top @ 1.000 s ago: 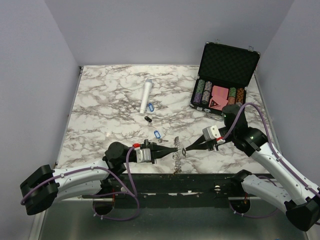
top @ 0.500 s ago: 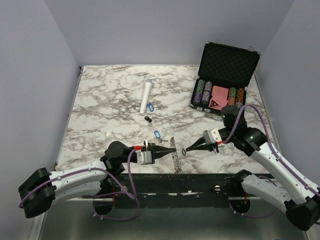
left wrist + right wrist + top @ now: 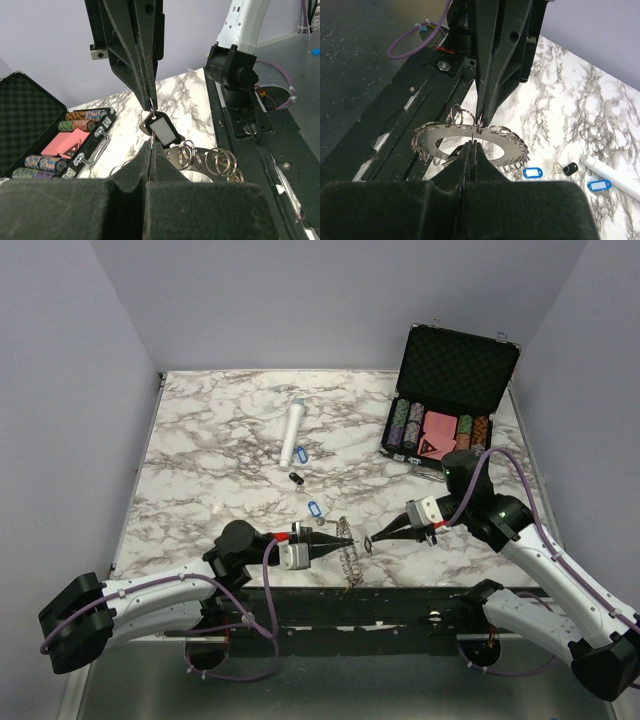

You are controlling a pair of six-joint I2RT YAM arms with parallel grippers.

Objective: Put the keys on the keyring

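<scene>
Your left gripper [image 3: 340,543] has its 2 fingers pressed fully together on one of the small wire split rings on the rim of the flat grey toothed metal keyring [image 3: 506,144]. It holds the keyring off the marble table [image 3: 220,460], just past the near edge. Small wire split rings [image 3: 220,161] hang all around the keyring's teeth. Facing it tip to tip, your right gripper [image 3: 373,540] is pinched just as tight on the little loop at the top of a black-framed plastic key tag [image 3: 160,131]. The tag dangles right beside the split rings, and you cannot tell whether it touches them. Farther out on the table lie 2 blue-tagged keys [image 3: 316,510] [image 3: 301,454] with a small black-headed key [image 3: 295,478] between them. Beyond those are a white cylinder [image 3: 292,433] and, at far right, an open black poker-chip case [image 3: 458,360].
</scene>
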